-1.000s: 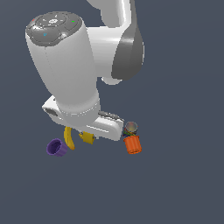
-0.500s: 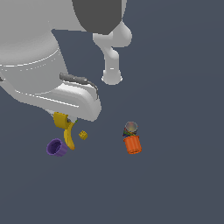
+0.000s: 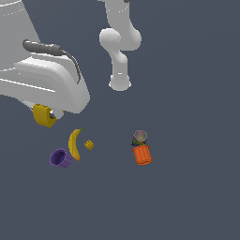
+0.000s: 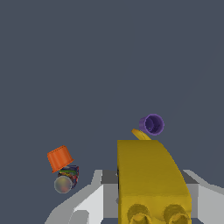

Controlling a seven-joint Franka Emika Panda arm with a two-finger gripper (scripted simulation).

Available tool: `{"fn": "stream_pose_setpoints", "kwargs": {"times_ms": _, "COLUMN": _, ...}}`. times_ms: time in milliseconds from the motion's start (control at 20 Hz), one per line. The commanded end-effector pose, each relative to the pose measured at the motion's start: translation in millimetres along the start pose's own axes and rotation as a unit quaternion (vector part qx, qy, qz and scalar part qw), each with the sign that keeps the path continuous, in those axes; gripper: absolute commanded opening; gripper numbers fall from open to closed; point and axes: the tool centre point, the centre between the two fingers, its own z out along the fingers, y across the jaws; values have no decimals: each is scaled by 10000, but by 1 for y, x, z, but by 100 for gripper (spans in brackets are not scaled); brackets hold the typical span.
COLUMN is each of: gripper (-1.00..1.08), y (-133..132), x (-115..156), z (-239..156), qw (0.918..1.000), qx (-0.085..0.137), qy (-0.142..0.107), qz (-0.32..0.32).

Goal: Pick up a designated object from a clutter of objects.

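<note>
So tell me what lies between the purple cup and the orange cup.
In the exterior view, the banana and a tiny yellow cube lie between the purple cup and the orange cup; beyond the cube, the floor is bare.

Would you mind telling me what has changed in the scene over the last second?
The gripper has risen off the floor carrying the yellow block, shut on it; a second ago it was low among the clutter. The banana, purple cup, small yellow cube, orange cup and round can lie where they were.
</note>
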Motion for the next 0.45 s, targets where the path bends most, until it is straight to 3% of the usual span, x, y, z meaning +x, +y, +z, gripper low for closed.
{"fn": "stream_pose_setpoints", "kwargs": {"times_ms": 0, "gripper": -100, "y": 3, "x": 2, "z": -7, "qw": 10000, "qx": 0, "qy": -2, "qz": -3}}
{"fn": "stream_pose_setpoints", "kwargs": {"times_ms": 400, "gripper": -100, "y": 6, "x": 4, "z": -14, "qw": 10000, "qx": 0, "qy": -2, "qz": -3}}
